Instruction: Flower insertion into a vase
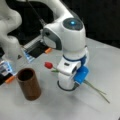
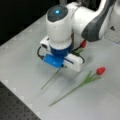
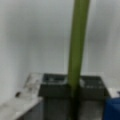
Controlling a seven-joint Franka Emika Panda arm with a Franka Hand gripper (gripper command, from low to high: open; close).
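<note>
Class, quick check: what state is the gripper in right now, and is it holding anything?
Gripper: jaws shut on the flower stem, low over the table.

White arm (image 1: 71, 37), blue-lit joint cap

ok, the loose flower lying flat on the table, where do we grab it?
I'd take the loose flower by its bare stem, between leaves and cut end, from straight above, jaws across it: it lies flat and thin, and the red head is bulky. The gripper is shut on the other flower.
</note>
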